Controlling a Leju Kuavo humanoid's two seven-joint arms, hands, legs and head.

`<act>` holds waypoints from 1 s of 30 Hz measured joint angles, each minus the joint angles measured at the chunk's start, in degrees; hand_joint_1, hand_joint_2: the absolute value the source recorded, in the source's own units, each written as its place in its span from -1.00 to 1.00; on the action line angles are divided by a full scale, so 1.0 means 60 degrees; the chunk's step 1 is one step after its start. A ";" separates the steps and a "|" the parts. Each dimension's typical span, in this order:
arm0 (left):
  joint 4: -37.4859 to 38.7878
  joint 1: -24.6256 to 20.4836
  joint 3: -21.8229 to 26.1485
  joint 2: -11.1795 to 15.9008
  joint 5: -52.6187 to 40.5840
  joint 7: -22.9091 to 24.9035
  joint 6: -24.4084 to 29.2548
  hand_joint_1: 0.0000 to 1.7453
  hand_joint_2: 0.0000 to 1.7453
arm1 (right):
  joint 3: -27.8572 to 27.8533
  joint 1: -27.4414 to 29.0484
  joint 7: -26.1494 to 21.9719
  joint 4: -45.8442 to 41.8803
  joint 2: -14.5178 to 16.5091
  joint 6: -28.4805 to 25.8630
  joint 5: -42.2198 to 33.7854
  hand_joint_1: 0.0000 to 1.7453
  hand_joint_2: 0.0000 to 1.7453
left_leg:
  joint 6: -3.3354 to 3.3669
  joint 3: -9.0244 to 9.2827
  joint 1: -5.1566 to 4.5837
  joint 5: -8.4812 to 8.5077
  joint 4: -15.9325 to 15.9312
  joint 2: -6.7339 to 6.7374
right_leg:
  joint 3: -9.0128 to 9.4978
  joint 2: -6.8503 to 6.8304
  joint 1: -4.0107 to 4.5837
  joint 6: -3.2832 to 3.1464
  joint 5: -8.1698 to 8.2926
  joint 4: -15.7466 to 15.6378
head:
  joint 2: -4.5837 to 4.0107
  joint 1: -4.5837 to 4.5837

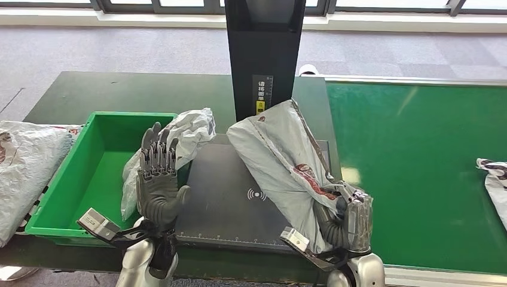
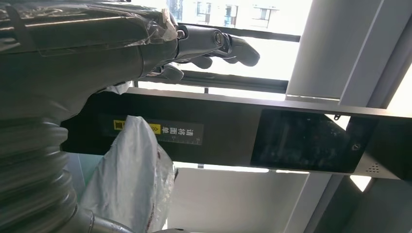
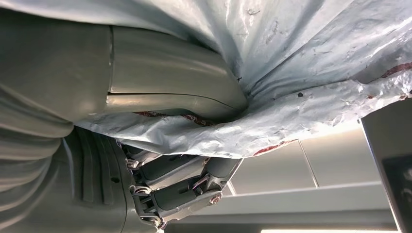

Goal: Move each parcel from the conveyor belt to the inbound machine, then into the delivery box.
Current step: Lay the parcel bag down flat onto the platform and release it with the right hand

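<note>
My right hand (image 1: 351,222) grips the near end of a long grey parcel (image 1: 276,161), which leans tilted over the inbound machine's dark scan plate (image 1: 224,206) toward its black post (image 1: 263,54). In the right wrist view the thumb and fingers (image 3: 184,187) pinch the crumpled parcel (image 3: 301,97). My left hand (image 1: 158,176) is raised with fingers straight and apart, holding nothing, beside a white parcel (image 1: 182,143) draped over the green delivery box's right wall (image 1: 95,173). Another parcel (image 1: 495,179) lies on the green conveyor belt (image 1: 412,161) at the right edge.
A large grey bag (image 1: 24,167) lies left of the green box. The left wrist view shows the machine's post with a dark screen (image 2: 301,141) and a yellow label (image 2: 155,130), and the parcel (image 2: 131,179) near it. Carpet and windows lie beyond.
</note>
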 joint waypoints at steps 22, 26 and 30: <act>-0.0291 0.0066 0.0068 0.0000 -0.0115 0.0000 0.0125 -1.00 1.00 | 0.0080 -0.0285 0.0617 0.0666 -0.0202 -0.0002 0.0205 -1.00 0.00 | 0.0000 -0.0001 0.0000 0.0000 0.0000 -0.0001 | 0.0000 -0.0001 0.0000 0.0000 0.0000 0.0000 | 0.0000 0.0000; -0.0343 0.0072 0.0073 0.0000 -0.0556 0.0000 0.0204 -1.00 1.00 | 0.0080 -0.0291 0.0660 0.0727 -0.0225 -0.0103 0.0098 -1.00 -1.00 | 0.0000 -0.0001 0.0000 0.0000 0.0000 -0.0001 | -0.0001 -0.0001 0.0000 0.0000 -0.0001 0.0000 | 0.0000 0.0000; -0.0300 0.0041 -0.0014 0.0016 -0.1189 0.0000 0.0396 -1.00 1.00 | 0.0081 -0.0295 0.0435 0.0745 -0.0240 -0.0401 -0.0141 -1.00 -1.00 | 0.0000 0.0000 0.0000 0.0000 0.0000 -0.0001 | -0.0002 0.0000 -0.0001 0.0000 0.0000 0.0000 | 0.0000 0.0000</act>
